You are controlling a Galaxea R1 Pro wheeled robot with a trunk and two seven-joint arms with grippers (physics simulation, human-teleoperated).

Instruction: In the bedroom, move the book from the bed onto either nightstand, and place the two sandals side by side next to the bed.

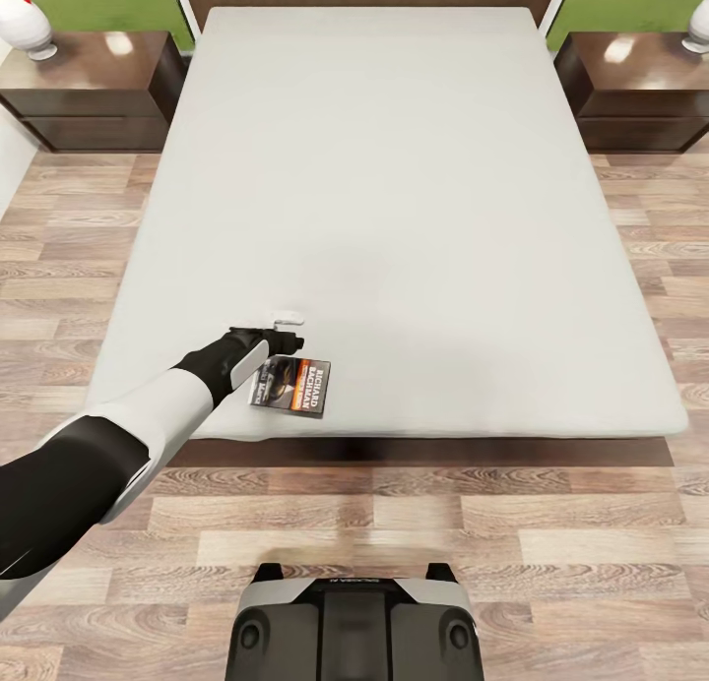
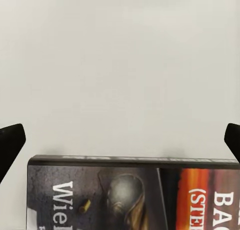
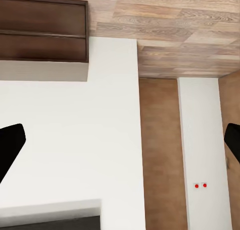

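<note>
Lying near the bed (image 1: 414, 169) edge, one book (image 1: 292, 386) meets the left tool (image 1: 281, 341), released; two nightstands (image 1: 84, 86).

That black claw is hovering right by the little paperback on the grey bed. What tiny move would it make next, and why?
Probably lower the left claw a touch over the dark, orange-banded paperback book and close on its edge. The fingers stand wide apart, the book's edge lies between them in the left wrist view, and it still lies flat on the light-grey bed near its foot, ungrasped.
</note>
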